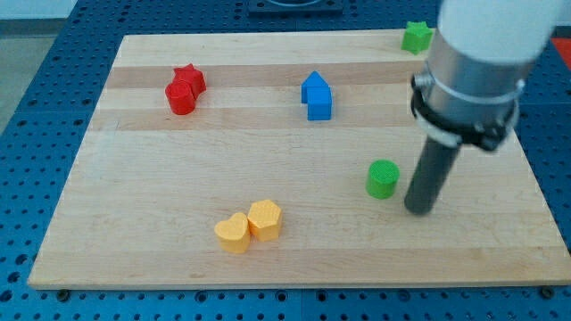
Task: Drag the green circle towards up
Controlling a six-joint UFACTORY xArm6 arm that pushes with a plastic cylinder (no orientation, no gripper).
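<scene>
Green circle (383, 178) sits on the wooden board (134, 241) toward the view's right, with my tip (419, 210) planted just beside it on its right and slightly lower. No gripper is fitted, only a bare rod, so nothing is pinched. To push the block toward the view's top, the tip likely needs to swing round beneath it and press centrally, or the round block may slip sideways. Farther off lie the blue block (317, 96), the green star (416, 37) at the top edge, two yellow blocks (249, 226) and red blocks (185, 89).
</scene>
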